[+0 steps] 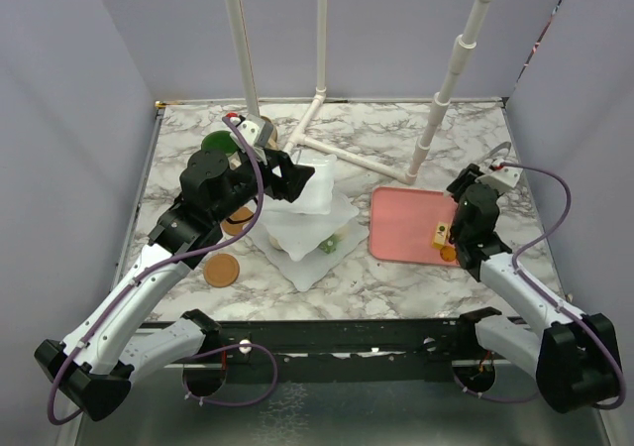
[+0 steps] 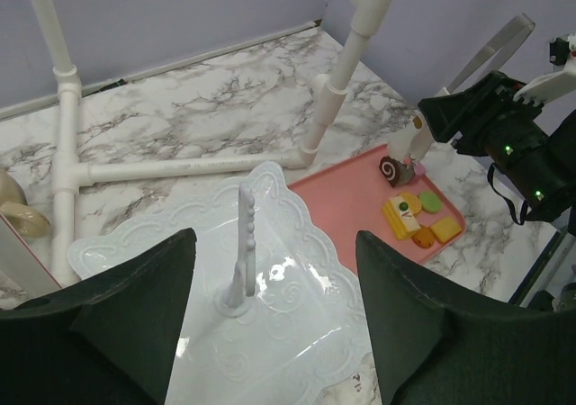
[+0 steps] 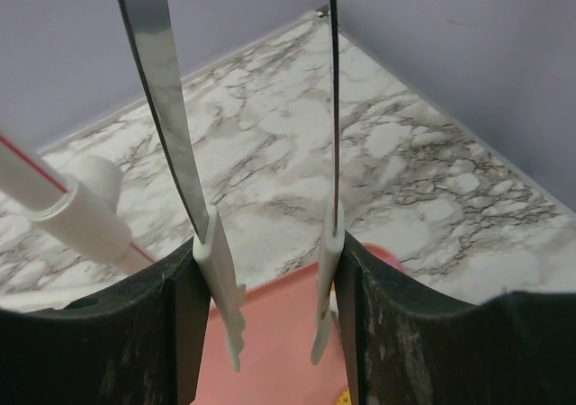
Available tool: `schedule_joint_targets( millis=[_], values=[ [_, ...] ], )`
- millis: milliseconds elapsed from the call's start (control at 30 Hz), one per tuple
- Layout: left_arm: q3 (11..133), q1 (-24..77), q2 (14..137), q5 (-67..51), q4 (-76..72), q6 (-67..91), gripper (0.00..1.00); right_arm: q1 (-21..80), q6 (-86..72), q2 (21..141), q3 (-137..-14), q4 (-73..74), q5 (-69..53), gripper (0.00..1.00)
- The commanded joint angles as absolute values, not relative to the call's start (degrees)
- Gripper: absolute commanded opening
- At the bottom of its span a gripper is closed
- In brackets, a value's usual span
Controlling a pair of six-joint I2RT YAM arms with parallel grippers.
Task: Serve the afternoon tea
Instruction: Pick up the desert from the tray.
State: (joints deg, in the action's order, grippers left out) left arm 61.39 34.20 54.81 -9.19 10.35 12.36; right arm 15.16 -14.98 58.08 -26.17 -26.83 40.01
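left jaws over stand (image 1: pixel 297 238) — right grip tongs (image 3: pixel 219 274)

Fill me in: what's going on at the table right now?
The left gripper hangs open over the bare top plate of the white tiered stand, with the stand's post between its fingers and nothing held. The right gripper is part open, holding tongs, whose white tips are down at the pink tray, right beside a chocolate roll. Several toy pastries lie on that tray. The green-lined mug, beige mug and brown coasters sit left of the stand.
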Motion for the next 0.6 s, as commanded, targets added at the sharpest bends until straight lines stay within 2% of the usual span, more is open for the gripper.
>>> schedule_joint_targets(
  millis=[0,567],
  values=[
    [62.69,34.06,54.27,-10.17,10.1,11.69,0.73,10.49,-16.69,59.47,-27.13,-26.62,40.08,0.53],
    [62.4,34.05,54.39,-10.06,9.97,11.25,0.74,4.34,-17.93,65.91,-25.98,-28.91,37.07,0.54]
  ],
)
